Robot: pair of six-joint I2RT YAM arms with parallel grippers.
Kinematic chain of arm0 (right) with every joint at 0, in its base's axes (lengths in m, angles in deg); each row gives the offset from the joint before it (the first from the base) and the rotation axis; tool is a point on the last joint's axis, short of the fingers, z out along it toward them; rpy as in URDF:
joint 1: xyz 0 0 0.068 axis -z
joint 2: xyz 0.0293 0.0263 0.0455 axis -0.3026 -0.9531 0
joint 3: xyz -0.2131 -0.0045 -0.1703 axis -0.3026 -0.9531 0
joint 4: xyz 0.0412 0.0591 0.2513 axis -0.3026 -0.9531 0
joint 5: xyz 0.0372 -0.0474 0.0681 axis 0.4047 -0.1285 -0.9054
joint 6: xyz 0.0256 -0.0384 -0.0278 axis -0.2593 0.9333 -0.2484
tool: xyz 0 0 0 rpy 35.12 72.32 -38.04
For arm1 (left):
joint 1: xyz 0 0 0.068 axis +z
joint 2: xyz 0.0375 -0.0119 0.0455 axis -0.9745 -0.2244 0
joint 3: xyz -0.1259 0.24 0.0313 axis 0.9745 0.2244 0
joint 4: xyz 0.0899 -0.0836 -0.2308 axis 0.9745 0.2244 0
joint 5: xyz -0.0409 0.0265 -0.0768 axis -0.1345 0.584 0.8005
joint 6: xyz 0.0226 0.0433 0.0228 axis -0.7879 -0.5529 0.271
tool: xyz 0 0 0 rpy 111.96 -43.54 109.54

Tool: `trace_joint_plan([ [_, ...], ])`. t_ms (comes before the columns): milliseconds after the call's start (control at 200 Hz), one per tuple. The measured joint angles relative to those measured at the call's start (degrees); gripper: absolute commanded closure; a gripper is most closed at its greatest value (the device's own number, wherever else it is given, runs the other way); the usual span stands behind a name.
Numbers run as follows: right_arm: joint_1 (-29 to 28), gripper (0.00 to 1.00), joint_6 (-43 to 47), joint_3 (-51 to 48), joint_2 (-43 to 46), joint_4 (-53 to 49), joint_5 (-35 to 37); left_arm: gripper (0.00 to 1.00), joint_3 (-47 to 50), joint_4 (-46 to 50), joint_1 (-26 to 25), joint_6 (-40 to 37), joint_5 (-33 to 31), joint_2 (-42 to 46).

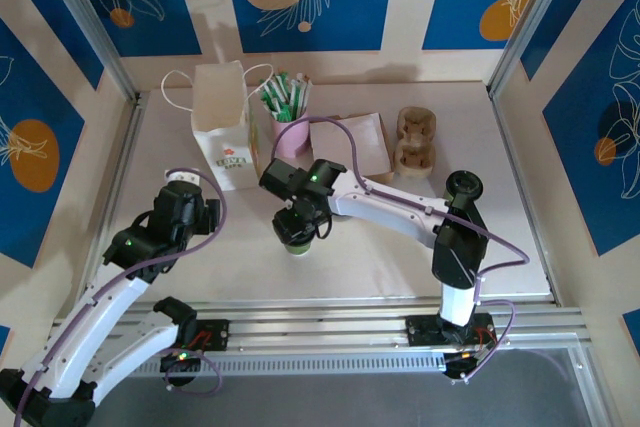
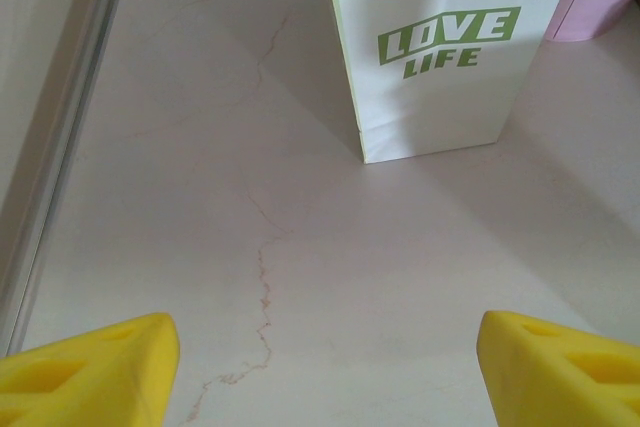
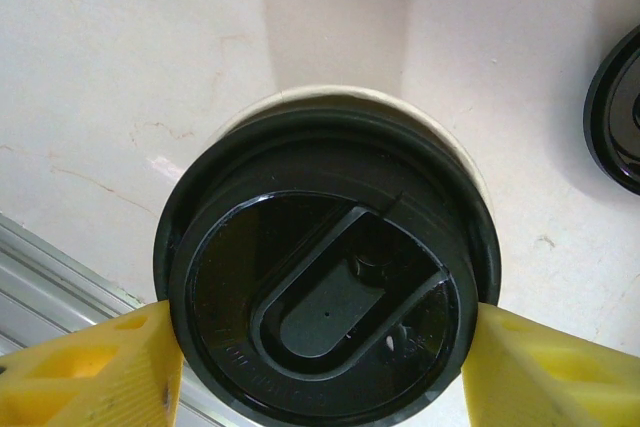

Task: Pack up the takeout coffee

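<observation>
Cup [image 1: 297,244]: green body, glossy black lid [image 3: 330,287], upright on surface [image 1: 380,269]; right pincer [image 3: 320,367] opening at lid, left pincer [image 2: 330,362] spread.

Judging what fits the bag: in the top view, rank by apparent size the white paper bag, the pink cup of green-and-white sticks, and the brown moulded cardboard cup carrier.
1. White paper bag, clearly largest.
2 and 3. Pink cup of sticks and brown cardboard cup carrier look about alike, so I leave them unranked.
</observation>
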Motion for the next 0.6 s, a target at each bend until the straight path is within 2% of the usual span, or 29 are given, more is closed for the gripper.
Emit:
trace_joint_plan([
  [600, -0.2, 0.32, 0.4, 3.0, -2.4, -2.4, 0.4, 0.22, 0.1, 0.0, 0.0, 0.0, 0.0, 0.0],
])
